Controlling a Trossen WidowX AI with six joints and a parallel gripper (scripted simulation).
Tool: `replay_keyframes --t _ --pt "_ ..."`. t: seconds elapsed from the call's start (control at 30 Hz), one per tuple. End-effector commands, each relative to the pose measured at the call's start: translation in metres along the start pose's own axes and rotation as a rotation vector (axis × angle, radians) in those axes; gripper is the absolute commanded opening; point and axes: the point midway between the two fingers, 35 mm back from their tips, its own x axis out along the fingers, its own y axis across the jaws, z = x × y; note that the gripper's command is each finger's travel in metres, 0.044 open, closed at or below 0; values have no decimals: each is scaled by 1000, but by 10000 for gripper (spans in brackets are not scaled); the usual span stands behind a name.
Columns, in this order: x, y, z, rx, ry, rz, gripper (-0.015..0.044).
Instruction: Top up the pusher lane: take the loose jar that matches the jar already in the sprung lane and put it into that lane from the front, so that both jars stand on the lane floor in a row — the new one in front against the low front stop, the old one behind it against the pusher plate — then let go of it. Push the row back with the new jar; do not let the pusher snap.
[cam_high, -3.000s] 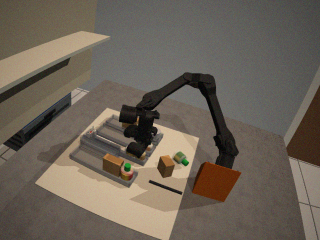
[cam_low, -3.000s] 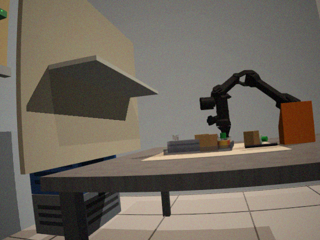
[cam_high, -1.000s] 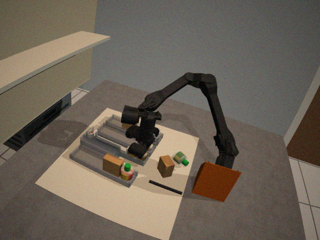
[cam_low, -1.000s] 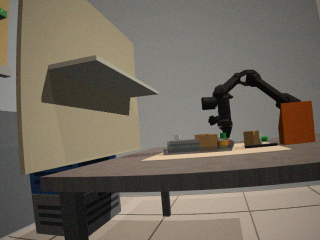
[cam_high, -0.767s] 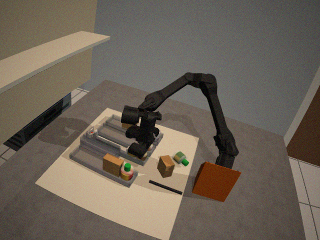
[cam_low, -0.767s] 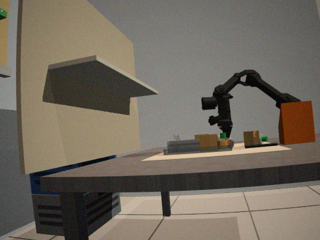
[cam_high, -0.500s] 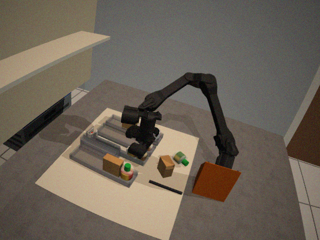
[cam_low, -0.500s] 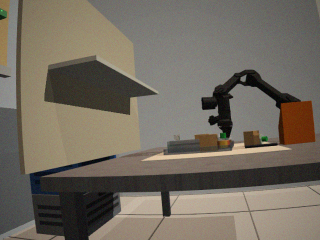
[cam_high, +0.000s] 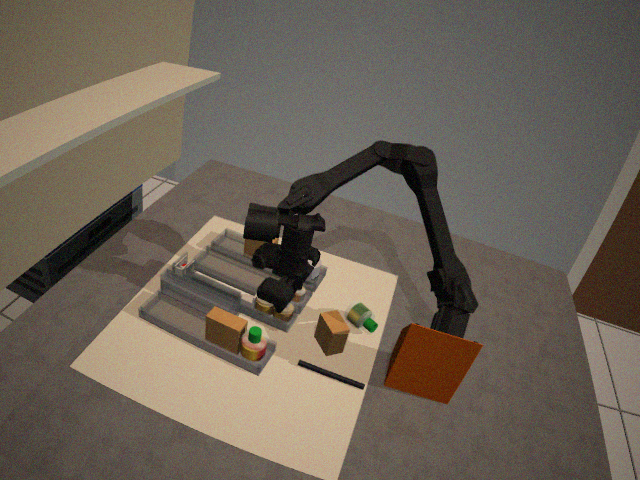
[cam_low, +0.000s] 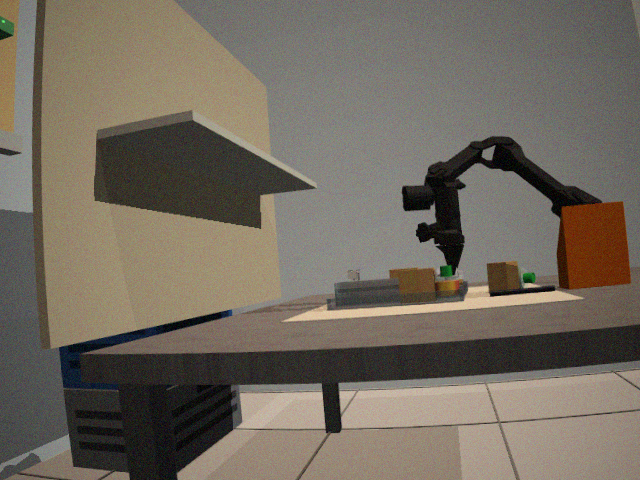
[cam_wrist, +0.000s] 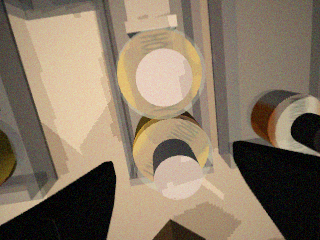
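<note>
My gripper (cam_wrist: 173, 159) (cam_low: 453, 269) is open, its two black fingertips apart on either side of the front jar in the sprung lane (cam_wrist: 114, 90) (cam_high: 199, 297), with gaps beside the glass. This front jar (cam_wrist: 178, 177) (cam_high: 284, 312) has a pale cap and yellowish contents and looks upright just behind the lane's front end. A matching jar (cam_wrist: 164, 77) (cam_high: 264, 305) stands right behind it in a row. Behind that jar is the pale pusher plate (cam_wrist: 150, 24). The floor under the jars and the exact contact with the low front stop are hidden.
An amber jar (cam_wrist: 265, 117) stands in the neighbouring lane. The other side lane holds a brown box (cam_high: 225, 329) (cam_low: 413, 284) and a green-capped bottle (cam_high: 253, 347). In front are another box (cam_high: 330, 335), a lying green-capped jar (cam_high: 358, 314) and a black rod (cam_high: 330, 374).
</note>
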Motion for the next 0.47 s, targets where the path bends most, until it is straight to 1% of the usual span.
replay_keyframes --t 0.0,0.43 --pt "-1 1 -6 1 5 3 304" --pt "-2 2 -49 -1 7 4 304"
